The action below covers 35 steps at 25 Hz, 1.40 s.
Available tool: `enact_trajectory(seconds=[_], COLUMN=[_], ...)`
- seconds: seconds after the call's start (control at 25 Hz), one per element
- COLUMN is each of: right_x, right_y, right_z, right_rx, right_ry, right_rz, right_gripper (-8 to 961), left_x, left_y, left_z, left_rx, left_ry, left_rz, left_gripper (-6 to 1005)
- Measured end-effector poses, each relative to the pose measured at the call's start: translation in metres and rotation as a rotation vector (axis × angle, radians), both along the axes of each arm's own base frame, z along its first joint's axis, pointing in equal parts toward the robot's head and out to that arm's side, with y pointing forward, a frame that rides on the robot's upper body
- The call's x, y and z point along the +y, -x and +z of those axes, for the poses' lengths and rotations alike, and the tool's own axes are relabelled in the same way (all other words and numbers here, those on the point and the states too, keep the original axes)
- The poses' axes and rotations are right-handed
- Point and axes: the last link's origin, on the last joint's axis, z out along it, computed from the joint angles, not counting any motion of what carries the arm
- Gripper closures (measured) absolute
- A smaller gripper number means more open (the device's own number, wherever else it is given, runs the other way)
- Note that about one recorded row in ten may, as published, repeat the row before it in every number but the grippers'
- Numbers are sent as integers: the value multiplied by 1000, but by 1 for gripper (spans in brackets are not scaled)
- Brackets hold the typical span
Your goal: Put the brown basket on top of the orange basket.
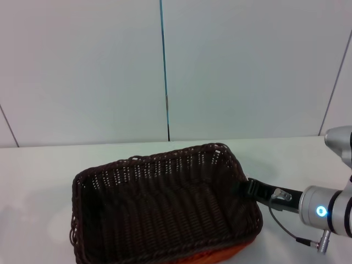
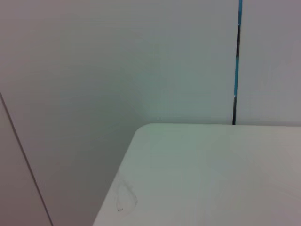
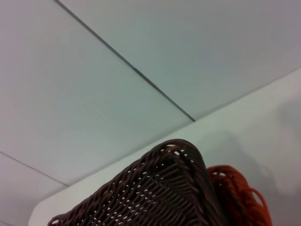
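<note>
The brown basket (image 1: 165,212) sits in the lower middle of the head view, resting on top of the orange basket (image 1: 223,255). Only a strip of the orange basket shows under the brown basket's near right corner. My right gripper (image 1: 247,190) is at the brown basket's right rim, reaching in from the right. The right wrist view shows a corner of the brown basket (image 3: 155,193) close up, with the orange basket's rim (image 3: 235,188) just beside and below it. My left gripper is out of view.
The baskets stand on a white table (image 1: 44,170) in front of a pale panelled wall. The left wrist view shows a bare table corner (image 2: 141,129) and the wall. My right arm's silver wrist (image 1: 324,212) lies over the table's right side.
</note>
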Motion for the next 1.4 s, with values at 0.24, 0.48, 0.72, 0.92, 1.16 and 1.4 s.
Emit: enact_trajectory(seconds=[0.24, 0.48, 0.72, 0.92, 1.16, 1.4], right_x=[2, 2, 3, 3, 3, 2], right_y=[-6, -8, -9, -6, -2, -2], right_z=[-2, 0, 2, 3, 2, 1], right_rx=[1, -2, 0, -4, -15, -27], right_ry=[15, 10, 3, -1, 2, -5], right_rz=[-21, -19, -19, 7, 52, 75], right_gripper=[699, 646, 355, 348, 323, 222], left_x=[-1, -1, -1, 0, 0, 0], left_y=[0, 1, 0, 0, -1, -1], left_z=[-1, -1, -2, -2, -2, -2], left_rx=[-2, -2, -4, -4, -4, -4], left_ry=[0, 0, 1, 1, 1, 1], left_rz=[2, 3, 2, 0, 0, 0], left_gripper=[110, 111, 111, 111, 111, 110])
